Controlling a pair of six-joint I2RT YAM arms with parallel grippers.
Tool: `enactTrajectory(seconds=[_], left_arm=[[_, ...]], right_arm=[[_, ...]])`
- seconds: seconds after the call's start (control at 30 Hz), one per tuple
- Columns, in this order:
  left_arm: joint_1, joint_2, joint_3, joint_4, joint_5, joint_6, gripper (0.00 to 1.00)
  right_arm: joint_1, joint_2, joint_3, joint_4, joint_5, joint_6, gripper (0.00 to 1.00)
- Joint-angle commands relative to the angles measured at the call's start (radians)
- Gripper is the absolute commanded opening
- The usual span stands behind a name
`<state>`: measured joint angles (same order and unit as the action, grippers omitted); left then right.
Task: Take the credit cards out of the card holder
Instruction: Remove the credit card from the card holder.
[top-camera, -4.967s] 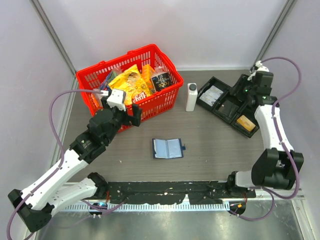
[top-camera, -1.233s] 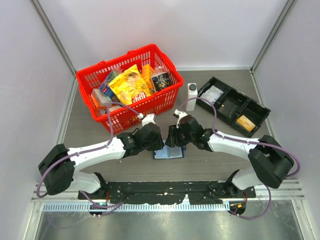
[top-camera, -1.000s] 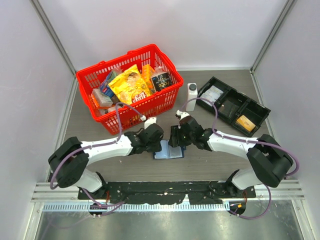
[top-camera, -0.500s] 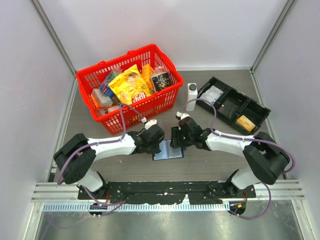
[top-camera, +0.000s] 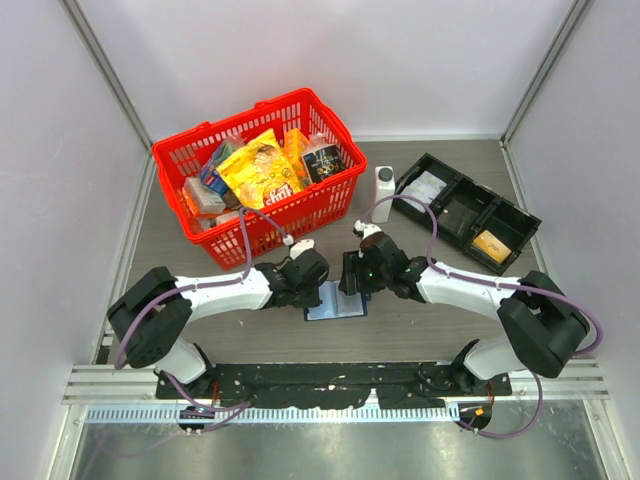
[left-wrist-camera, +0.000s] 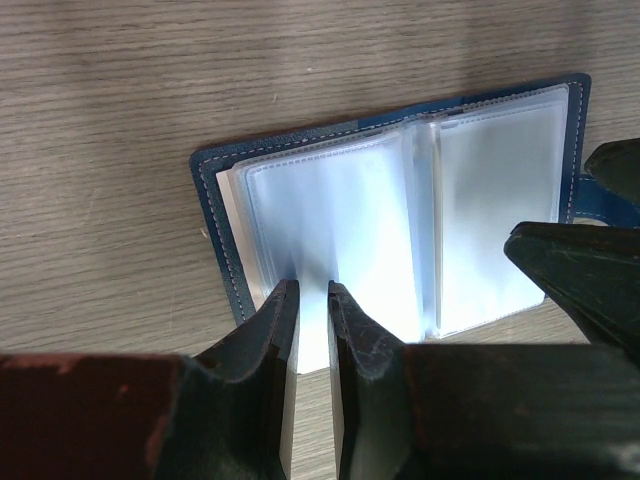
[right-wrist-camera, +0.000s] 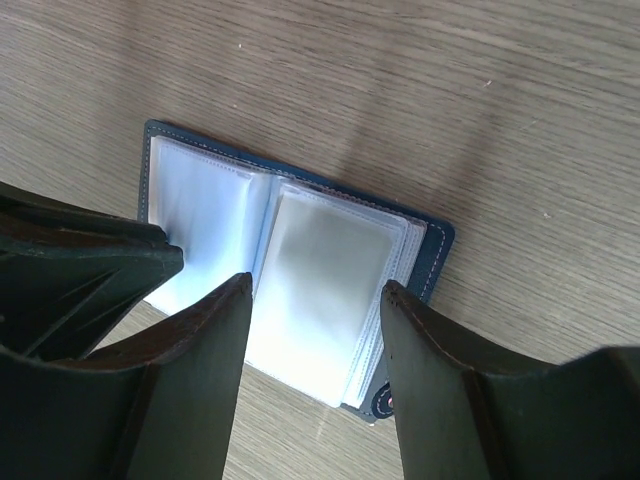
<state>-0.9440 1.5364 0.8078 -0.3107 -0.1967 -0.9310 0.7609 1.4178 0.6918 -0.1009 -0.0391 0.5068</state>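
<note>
Your card holder (top-camera: 336, 298) lies open and flat on the table (top-camera: 430, 335), in the middle, just in front of the two arm bases. Its clear sleeves (left-wrist-camera: 340, 230) face up and its navy cover shows as a thin border around them. You cannot tell from these views whether any sleeve has a card in it.

Your left gripper (left-wrist-camera: 308, 285) is down at the near edge of the left-hand page, the jaws drawn almost together with only a thin slit between them. The fingertips reach the edge of the sleeves there. You cannot tell whether they are pinching anything or only resting against the plastic.

Your right gripper (right-wrist-camera: 315, 285) hangs over the other page, jaws spread wide with one finger on each side of it, and it has hold of nothing. The two grippers are close together, nearly nose to nose over the fold.

Well off to the right, an orange card (top-camera: 490, 244) lies in the end compartment of the black tray (top-camera: 455, 190). A white bottle (top-camera: 383, 193) stands between that tray and the red basket (top-camera: 200, 160) of packets
</note>
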Motion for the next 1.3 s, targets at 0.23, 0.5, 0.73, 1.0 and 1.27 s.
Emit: enactTrajectory(seconds=[0.23,0.5,0.73,1.0,1.27], left_arm=[[0.002,0.005,0.010,0.009,0.017,0.008,0.20],[0.002,0.010,0.013,0.010,0.022,0.011,0.20],[0.002,0.014,0.016,0.012,0.029,0.011,0.20],[0.002,0.014,0.018,0.013,0.033,0.011,0.20],[0.002,0.001,0.014,0.012,0.031,0.006,0.21]], right_arm=[[0.002,0.021,0.003,0.047,0.005,0.006,0.55],[0.002,0.059,-0.006,0.069,0.002,0.012,0.55],[0.002,0.052,-0.006,0.084,-0.048,0.016,0.52],[0.002,-0.014,0.000,0.095,-0.116,0.032,0.44],[0.003,-0.043,0.002,0.150,-0.186,0.047,0.42]])
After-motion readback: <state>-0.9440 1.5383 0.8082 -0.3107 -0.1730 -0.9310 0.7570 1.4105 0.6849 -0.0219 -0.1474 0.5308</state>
